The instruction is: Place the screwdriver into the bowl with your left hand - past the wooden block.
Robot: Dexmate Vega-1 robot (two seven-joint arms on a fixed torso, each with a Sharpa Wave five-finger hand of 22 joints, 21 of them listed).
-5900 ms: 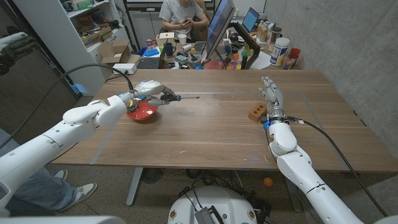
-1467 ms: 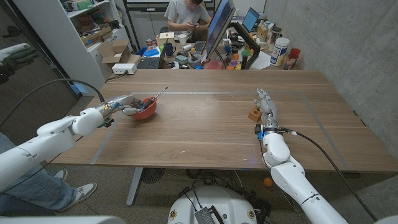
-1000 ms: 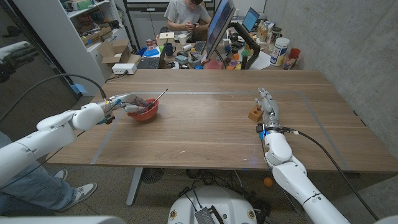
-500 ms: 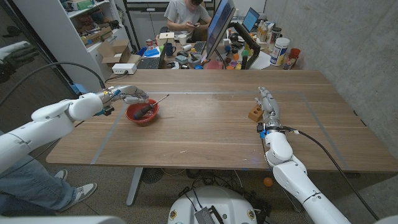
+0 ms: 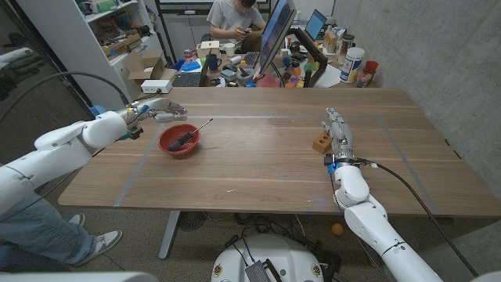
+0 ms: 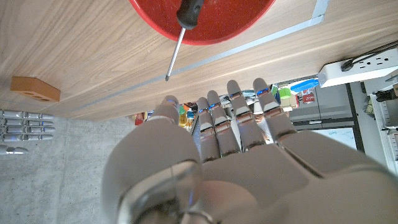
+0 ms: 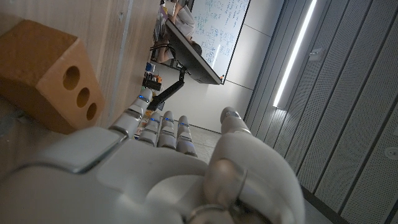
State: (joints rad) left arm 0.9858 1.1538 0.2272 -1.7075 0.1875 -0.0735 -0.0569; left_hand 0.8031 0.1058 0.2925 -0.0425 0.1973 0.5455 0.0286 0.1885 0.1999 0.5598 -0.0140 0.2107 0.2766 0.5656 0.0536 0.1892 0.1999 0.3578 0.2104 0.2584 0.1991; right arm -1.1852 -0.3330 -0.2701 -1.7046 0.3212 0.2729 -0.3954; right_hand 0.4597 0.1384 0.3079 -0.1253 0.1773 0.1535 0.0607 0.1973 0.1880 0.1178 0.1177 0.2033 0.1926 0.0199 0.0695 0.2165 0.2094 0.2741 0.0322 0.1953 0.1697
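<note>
1. Screwdriver (image 5: 188, 135) in red bowl (image 5: 167, 144): dark handle down inside, thin metal shaft leaning out over rim toward far right. Same in left wrist view: handle (image 6: 188, 12) in bowl, tip (image 6: 166, 77) past the rim, over the table.
2. Left hand (image 5: 160, 110) just beyond bowl, up off it, fingers (image 6: 242, 118) straight and apart, holding nothing. Touching neither bowl nor tool.
3. Right hand (image 5: 338, 133) parked beside wooden block (image 5: 321, 142), fingers extended and close together, empty. Block well apart from bowl, across the table.
4. Handling, judged: rigid, light, handle-heavy. Smooth round shaft likely to roll or slip in a pinch; best grip on the handle, thicker and less slick. Shaft over rim could lever the tool out if bumped. Bowl looks light, may slide on a nudge.
5. Task judged done: tool resting in bowl.
6. Surface: wooden table (image 5: 266, 160), flat plank grain, thin pale tape lines marking a rectangle.
7. Room: cluttered desk with monitor, laptop and bottles behind the far edge, seated person there, shelving at far left, concrete wall on the right.
</note>
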